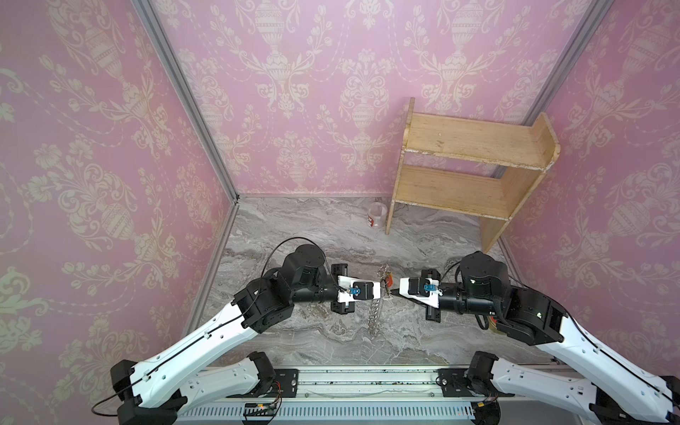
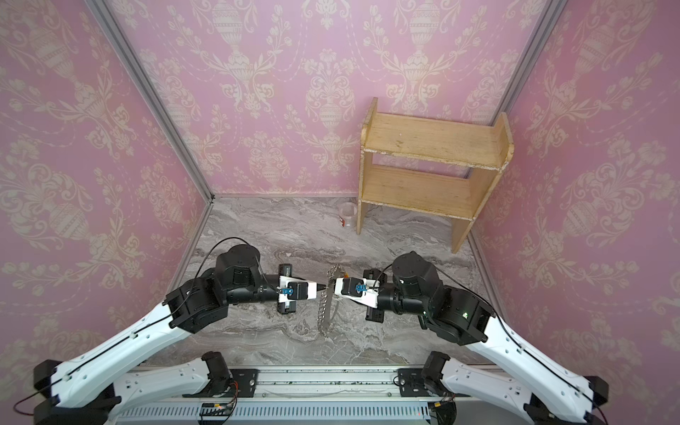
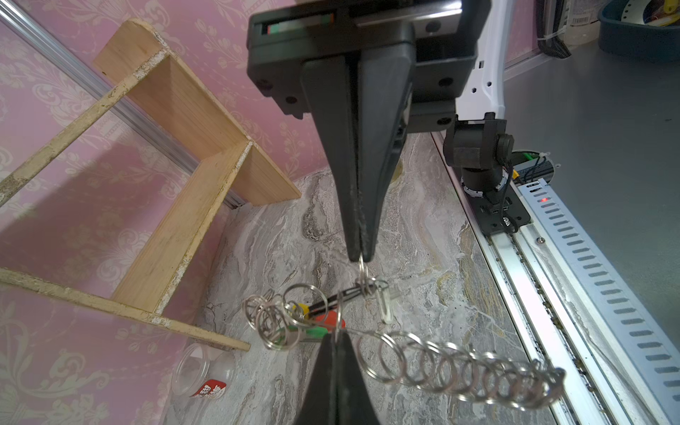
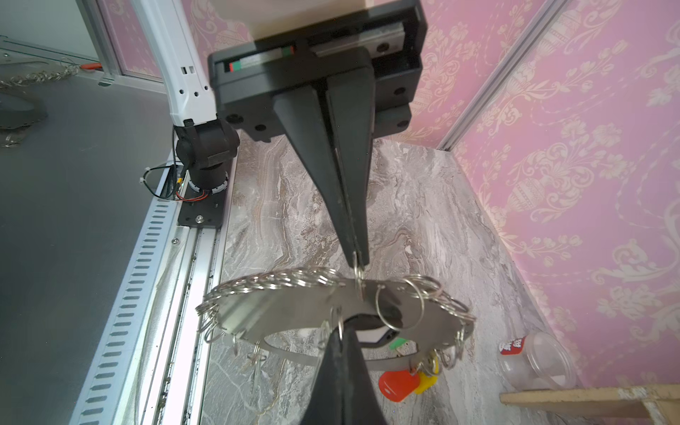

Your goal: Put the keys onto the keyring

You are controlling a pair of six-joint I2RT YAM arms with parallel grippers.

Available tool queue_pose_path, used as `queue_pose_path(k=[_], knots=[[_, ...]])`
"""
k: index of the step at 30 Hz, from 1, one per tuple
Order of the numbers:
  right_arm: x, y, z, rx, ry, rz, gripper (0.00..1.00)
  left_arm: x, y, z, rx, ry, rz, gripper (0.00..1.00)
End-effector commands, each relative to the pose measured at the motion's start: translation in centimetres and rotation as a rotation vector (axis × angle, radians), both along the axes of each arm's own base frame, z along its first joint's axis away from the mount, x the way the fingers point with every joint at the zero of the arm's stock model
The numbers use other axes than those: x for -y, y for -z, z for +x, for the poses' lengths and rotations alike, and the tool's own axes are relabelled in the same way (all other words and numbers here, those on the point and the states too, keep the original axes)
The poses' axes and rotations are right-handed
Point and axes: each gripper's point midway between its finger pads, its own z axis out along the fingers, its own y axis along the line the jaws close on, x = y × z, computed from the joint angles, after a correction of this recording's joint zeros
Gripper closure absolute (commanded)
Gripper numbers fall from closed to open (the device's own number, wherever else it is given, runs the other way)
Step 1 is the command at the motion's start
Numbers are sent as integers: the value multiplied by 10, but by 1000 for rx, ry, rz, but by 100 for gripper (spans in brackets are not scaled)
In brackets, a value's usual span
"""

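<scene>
Both arms meet over the middle of the counter (image 1: 331,235), nearer its front edge than its back edge. The left gripper (image 3: 360,254) has its jaws pressed together, pinching a thin silvery ring of the keyring (image 3: 366,285) at the very tips. The right gripper (image 4: 356,259) faces it tip to tip, jaws likewise narrow, clamped on another thin ring of the same bundle. The keyring is held up between them. Its chain (image 3: 460,375) of linked rings trails towards the front edge in both top views, and I cannot tell whether its end touches the marble. The flat grey strap (image 4: 276,309) curves just beside the right gripper's tips. The keys (image 3: 316,323) dangle in a cluster by the grip, with a red tag (image 4: 397,384), a yellow tag (image 4: 427,382) and a green tag (image 4: 399,344). A wooden shelf (image 1: 474,184) stands in the back right corner, and a clear cup (image 1: 376,215) stands upright just beside the shelf's left leg
</scene>
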Motion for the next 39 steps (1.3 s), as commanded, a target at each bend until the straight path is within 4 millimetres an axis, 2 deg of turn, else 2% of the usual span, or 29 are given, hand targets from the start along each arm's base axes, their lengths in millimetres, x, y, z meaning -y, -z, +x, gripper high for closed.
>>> queue_pose_path(k=[1,12,23,32,39], knots=[[2,-11,7,60,47,36,100,2,-10,-2,-20,17,-51,100],[-1,-12,6,57,37,52,100,2,-15,-2,-28,14,-81,100],[6,-19,5,71,73,112,100,1,-24,2,-83,-23,-187,100],[5,-18,1,70,52,130,100,3,-30,-2,-111,-5,-223,100],[8,-27,3,87,76,175,100,4,-30,-6,-120,18,-236,100]])
